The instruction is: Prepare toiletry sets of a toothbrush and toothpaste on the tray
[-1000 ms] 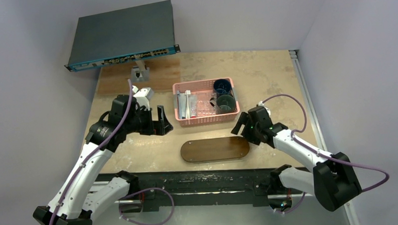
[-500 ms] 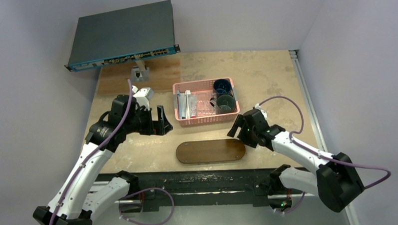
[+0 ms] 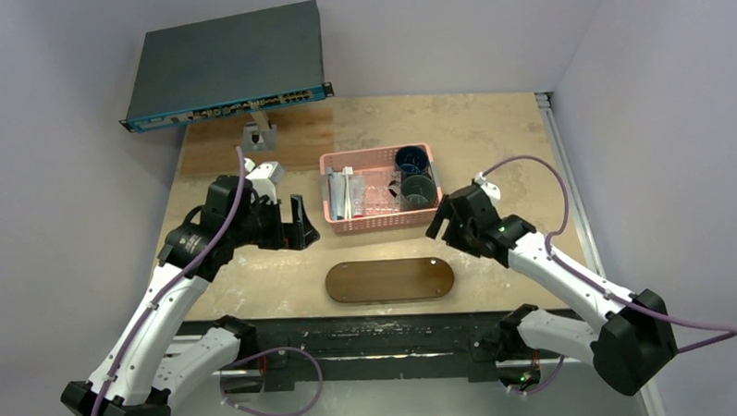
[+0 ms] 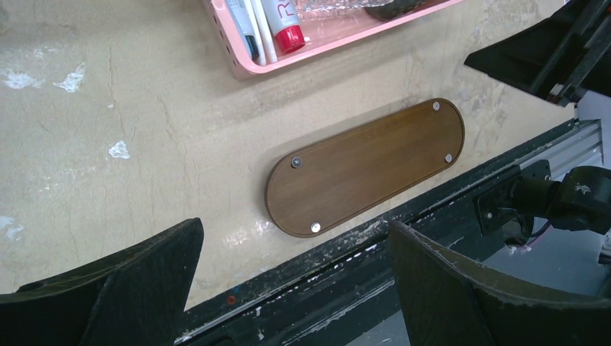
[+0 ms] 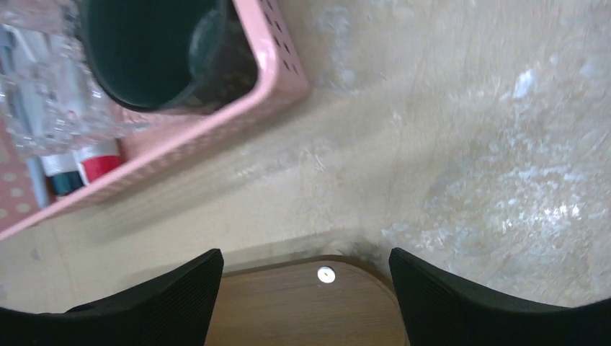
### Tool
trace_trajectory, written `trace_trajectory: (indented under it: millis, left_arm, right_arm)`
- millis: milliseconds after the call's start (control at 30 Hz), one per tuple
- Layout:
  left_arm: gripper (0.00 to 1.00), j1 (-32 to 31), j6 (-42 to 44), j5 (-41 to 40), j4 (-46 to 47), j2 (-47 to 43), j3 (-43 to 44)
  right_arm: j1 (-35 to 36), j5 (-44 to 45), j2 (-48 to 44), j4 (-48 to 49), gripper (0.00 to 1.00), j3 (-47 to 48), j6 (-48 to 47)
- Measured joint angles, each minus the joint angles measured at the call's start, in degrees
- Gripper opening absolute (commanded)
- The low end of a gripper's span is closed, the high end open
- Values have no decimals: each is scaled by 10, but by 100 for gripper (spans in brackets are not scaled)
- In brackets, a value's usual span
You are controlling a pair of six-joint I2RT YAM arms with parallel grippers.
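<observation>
Since a second ago the tray has slid slightly left along the tabletop's near edge. The right claw has pulled back toward the basket's mug end, spread and empty like the left claw. Toothbrushes and tubes lie packed together in the basket's left end, so a pinch may catch two at once or drag the basket.

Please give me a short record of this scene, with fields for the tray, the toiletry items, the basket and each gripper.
tray: on the table near the arms, nothing on it
toiletry items: in the left part of the basket
pink basket: behind the tray
mugs: in the right part of the basket
left gripper: open, empty, left of basket
right gripper: open, empty, at basket's near right corner
</observation>
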Motion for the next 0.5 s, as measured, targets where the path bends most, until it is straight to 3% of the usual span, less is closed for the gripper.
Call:
trace_trajectory:
  millis: [500]
  left_arm:
    - [100, 0, 0, -18, -1, 4, 0]
  right_arm:
    - [0, 72, 96, -36, 76, 232, -147]
